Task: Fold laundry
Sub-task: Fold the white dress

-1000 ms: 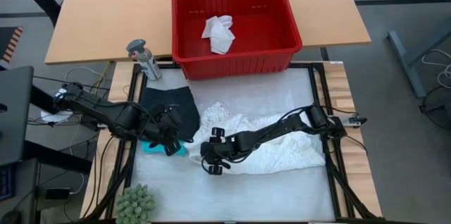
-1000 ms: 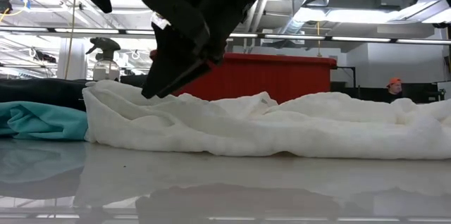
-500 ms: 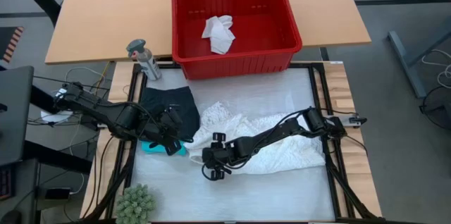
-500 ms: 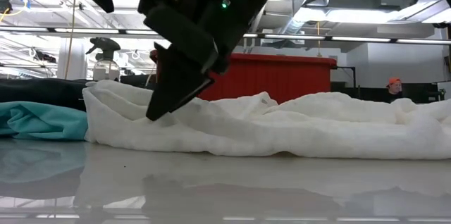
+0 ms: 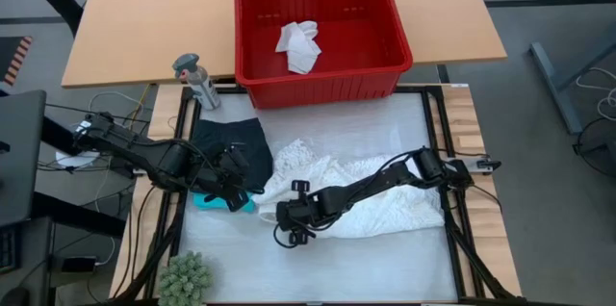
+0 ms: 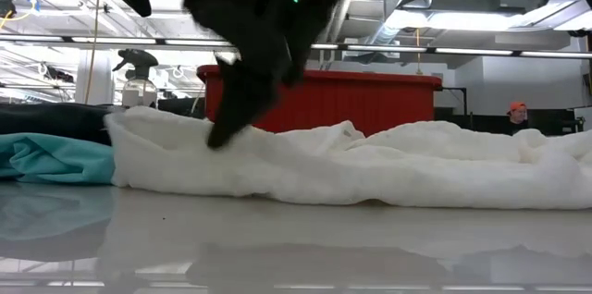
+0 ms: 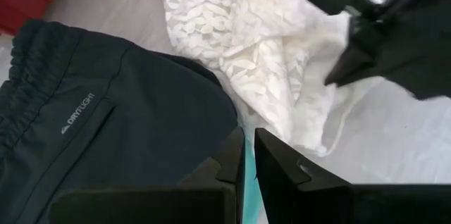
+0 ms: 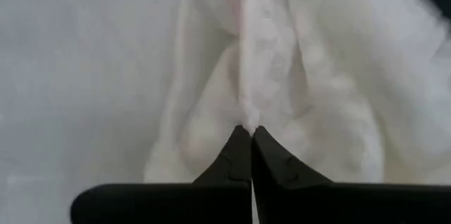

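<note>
Red basket (image 5: pixel 322 32) holds white cloth (image 5: pixel 298 44); right gripper (image 5: pixel 289 226) jaws pinch cream garment (image 5: pixel 380 205); left gripper (image 5: pixel 229 195) jaws seemingly together.

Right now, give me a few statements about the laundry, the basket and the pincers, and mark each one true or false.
1. The right pincer is shut on the white garment. True.
2. The red basket is empty. False: a small white cloth lies in it.
3. The black shorts lie on the left arm's side of the white garment. True.
4. The left pincer stands wide open. False: it is shut, over the black shorts.
5. The teal garment is in the basket. False: it lies on the table.
</note>
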